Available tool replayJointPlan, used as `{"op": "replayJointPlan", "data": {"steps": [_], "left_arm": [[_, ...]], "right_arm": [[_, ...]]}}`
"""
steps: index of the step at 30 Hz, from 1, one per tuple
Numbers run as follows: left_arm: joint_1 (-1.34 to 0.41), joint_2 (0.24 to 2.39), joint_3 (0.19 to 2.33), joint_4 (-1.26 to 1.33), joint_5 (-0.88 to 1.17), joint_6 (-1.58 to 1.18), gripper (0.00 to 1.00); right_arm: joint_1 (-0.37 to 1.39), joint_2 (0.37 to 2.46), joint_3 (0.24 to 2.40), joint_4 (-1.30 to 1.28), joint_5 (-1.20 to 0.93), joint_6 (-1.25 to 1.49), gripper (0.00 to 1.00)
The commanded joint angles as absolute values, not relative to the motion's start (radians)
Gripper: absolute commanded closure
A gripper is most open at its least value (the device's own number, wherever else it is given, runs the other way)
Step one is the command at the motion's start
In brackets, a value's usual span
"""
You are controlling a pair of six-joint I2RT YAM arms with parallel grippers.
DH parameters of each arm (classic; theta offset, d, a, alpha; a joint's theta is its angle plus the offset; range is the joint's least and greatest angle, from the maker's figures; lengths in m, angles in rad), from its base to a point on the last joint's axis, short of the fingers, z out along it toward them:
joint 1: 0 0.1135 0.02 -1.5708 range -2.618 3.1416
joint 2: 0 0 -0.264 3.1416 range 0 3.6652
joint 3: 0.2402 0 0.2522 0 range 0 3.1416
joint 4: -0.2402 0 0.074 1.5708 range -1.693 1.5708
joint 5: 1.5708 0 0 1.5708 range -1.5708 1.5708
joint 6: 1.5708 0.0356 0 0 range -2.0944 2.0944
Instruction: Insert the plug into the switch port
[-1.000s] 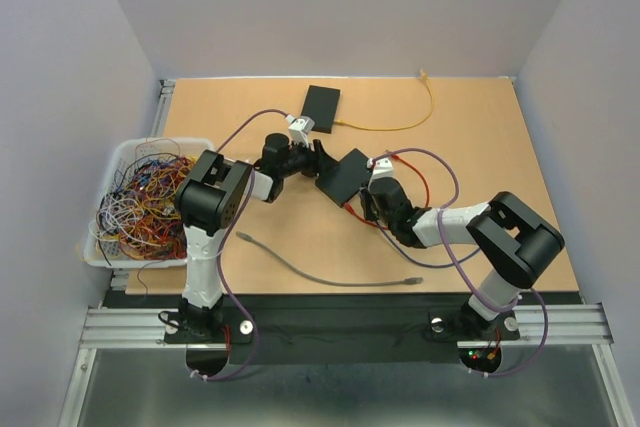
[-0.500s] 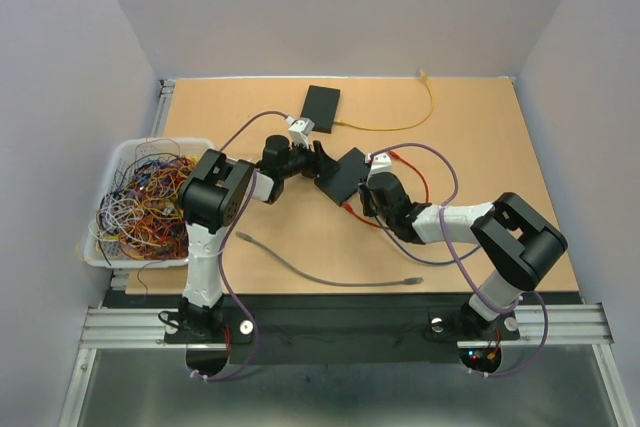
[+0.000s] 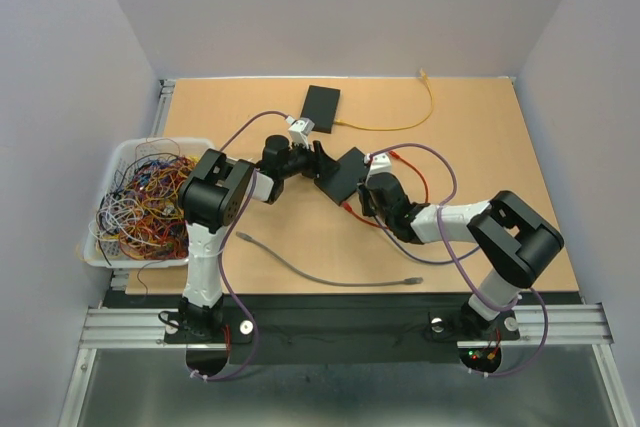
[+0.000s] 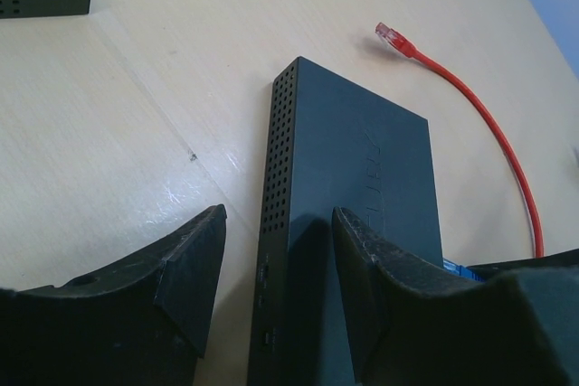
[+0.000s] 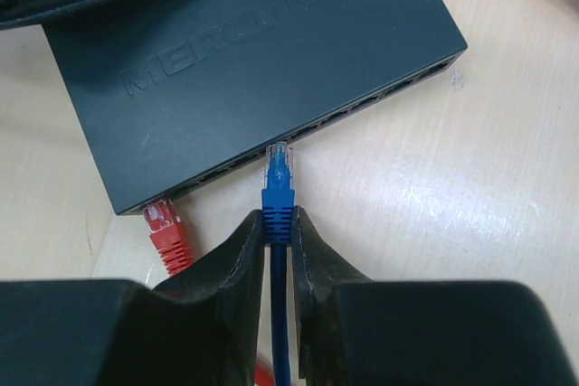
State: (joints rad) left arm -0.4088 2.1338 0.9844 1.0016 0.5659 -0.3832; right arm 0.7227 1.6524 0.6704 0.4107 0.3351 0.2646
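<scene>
Tabletop seen from above and from both wrists. The switch (image 3: 341, 175) lies skewed near the middle of the table (image 3: 500, 147), well apart from every edge. Bare wood shows in front of its port row and toward the right edge. A second switch (image 3: 321, 107) with a yellow cable (image 3: 400, 127) sits near the far edge, a bin (image 3: 112, 159) of tangled wires at the left edge, and a grey cable (image 3: 320, 274) near the front edge.

The left arm folds right at the elbow, its forearm low. The left gripper (image 4: 279, 223) straddles the switch's vented side with jaws released – 1 finger over the top face, the other standing off on the wood with a gap showing. A red cable (image 4: 479, 106) curves beyond the switch's far side.

The right arm has its elbow out to the right and its forearm stretched low to the left. The right gripper (image 5: 277, 223) is clenched on the blue plug (image 5: 277, 185) – its clear tip is at the mouth of a port in the row, and how deep it goes cannot be told. A red plug (image 5: 166, 228) sits at the port nearest the corner, a few ports away from the blue plug.
</scene>
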Motion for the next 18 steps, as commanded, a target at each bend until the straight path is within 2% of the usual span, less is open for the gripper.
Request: {"op": "replayJointPlan", "data": {"steps": [1,18], "left_arm": [[-0.41,2.138,1.023,1.032,0.591,-0.374,0.39],[-0.402,2.134,1.017,1.019,0.733,-0.365,0.39]], "right_arm": [[0.724,1.649,0.672,0.508,0.324,0.258,0.99],[0.726,1.716,0.676,0.607,0.163,0.226,0.99]]}}
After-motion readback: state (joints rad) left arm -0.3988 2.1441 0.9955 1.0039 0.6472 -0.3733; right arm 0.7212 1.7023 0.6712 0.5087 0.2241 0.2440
